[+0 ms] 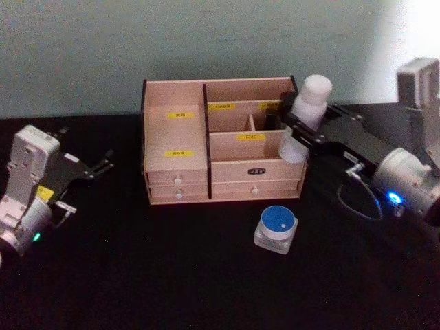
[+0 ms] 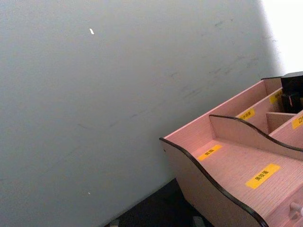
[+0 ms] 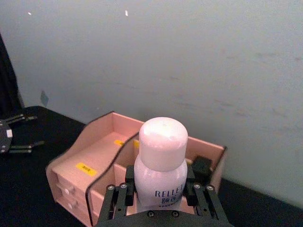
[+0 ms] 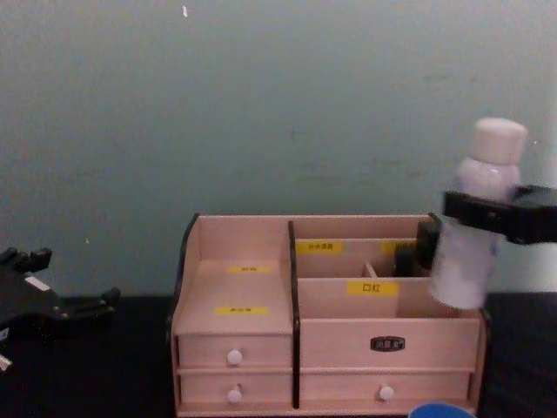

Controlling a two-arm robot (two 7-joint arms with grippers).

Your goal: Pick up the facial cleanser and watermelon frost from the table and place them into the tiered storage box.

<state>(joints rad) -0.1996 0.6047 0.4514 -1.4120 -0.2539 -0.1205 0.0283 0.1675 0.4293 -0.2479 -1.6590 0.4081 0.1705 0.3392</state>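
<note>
Nearest, at the lower centre of the head view, a blue-lidded jar (image 1: 276,229) is being shown standing on the black table (image 1: 172,275), before the tiered storage box (image 1: 175,137). At the right, the facial cleanser bottle (image 1: 313,96) is being pinched by the right gripper (image 1: 300,127), raised and tilted at the box's right end. At the left edge, the left gripper (image 1: 86,185) is being held low, fingers spread. Behind, a grey-green wall (image 1: 103,41) is being seen.

Upper centre of the head view, the left compartments of the pinkish wooden tiered storage box (image 1: 175,172) lie open from above. The right gripper (image 1: 297,128), clamping a white round-capped plastic bottle (image 1: 311,102), crowds its right end. A blue-lidded clear jar (image 1: 276,229) stands just below.
</note>
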